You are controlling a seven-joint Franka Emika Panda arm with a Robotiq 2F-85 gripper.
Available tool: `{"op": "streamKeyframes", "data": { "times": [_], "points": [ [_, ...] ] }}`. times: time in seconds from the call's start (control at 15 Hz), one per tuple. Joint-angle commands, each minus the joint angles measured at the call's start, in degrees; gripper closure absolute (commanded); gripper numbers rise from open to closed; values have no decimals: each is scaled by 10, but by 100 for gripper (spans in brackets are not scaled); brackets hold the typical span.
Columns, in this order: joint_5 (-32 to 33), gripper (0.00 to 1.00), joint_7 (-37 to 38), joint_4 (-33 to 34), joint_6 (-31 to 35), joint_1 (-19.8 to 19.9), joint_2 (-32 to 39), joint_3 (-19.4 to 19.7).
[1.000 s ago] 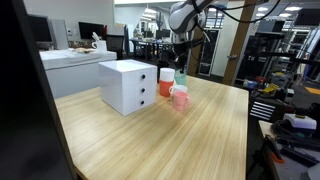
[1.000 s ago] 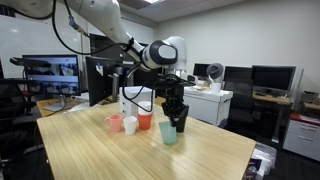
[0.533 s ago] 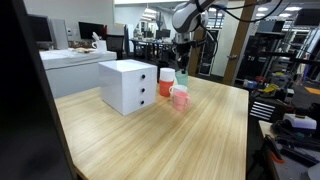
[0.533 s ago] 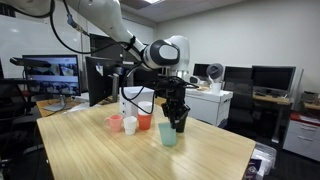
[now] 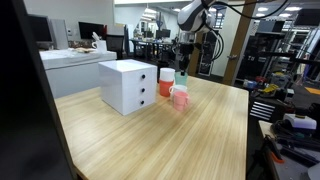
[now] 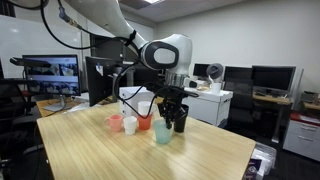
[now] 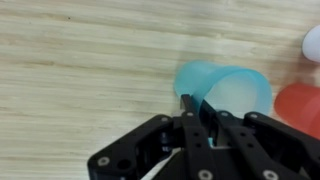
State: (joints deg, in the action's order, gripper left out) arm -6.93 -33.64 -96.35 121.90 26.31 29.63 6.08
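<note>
A translucent teal cup (image 7: 225, 88) stands on the wooden table, and in the wrist view its rim runs between my gripper's (image 7: 195, 102) black fingers, which are shut on it. In an exterior view the teal cup (image 6: 163, 134) hangs about upright under the gripper (image 6: 168, 122), right at the tabletop. From the opposite side, the teal cup (image 5: 181, 78) shows partly behind a white cup, below the gripper (image 5: 183, 66).
An orange cup (image 6: 145, 122), the white cup (image 6: 130, 125) and a pink cup (image 6: 115, 123) stand in a row beside the teal one. A white drawer box (image 5: 128, 85) sits on the table (image 5: 150, 140). Desks and monitors lie beyond the table.
The arm has shifted a little sideways, and the teal cup has moved with it towards the orange cup and now is about upright. The jaws stay shut.
</note>
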Motion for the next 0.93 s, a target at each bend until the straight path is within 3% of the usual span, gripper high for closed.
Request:
{"op": "streamKeyframes", "data": {
  "times": [0.0, 0.47, 0.53, 0.87],
  "points": [
    [-46, 98, -56, -43, 8, 17, -22, -15],
    [-62, 98, -90, -60, 11, 9, -27, -9],
    [-59, 73, -91, -62, 12, 7, -27, -8],
    [-49, 40, -105, -81, 6, 2, -28, -6]
  ]
}}
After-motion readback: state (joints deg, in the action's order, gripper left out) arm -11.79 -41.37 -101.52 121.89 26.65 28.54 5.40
